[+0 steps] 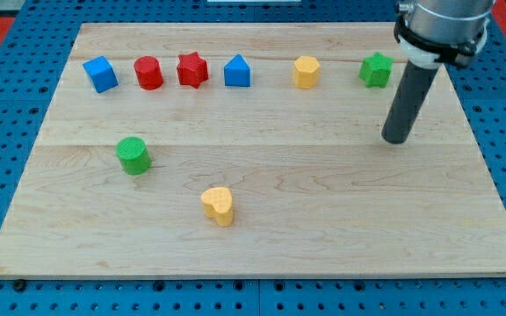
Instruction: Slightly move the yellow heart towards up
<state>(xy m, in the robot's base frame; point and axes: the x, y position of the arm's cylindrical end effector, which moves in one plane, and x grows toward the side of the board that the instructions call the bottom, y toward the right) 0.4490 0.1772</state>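
The yellow heart (pixel 218 204) lies on the wooden board (pixel 323 228) below the middle, toward the view's bottom left. My tip (pixel 396 139) rests on the board at the view's right, far to the right of the heart and above it. It touches no block. The nearest block to it is the green star (pixel 376 69), above and slightly to its left.
A row along the view's top holds a blue cube (pixel 100 74), a red cylinder (pixel 148 72), a red star (pixel 192 69), a blue triangular block (pixel 237 71) and a yellow hexagon (pixel 306 71). A green cylinder (pixel 133 154) stands at the left, above the heart.
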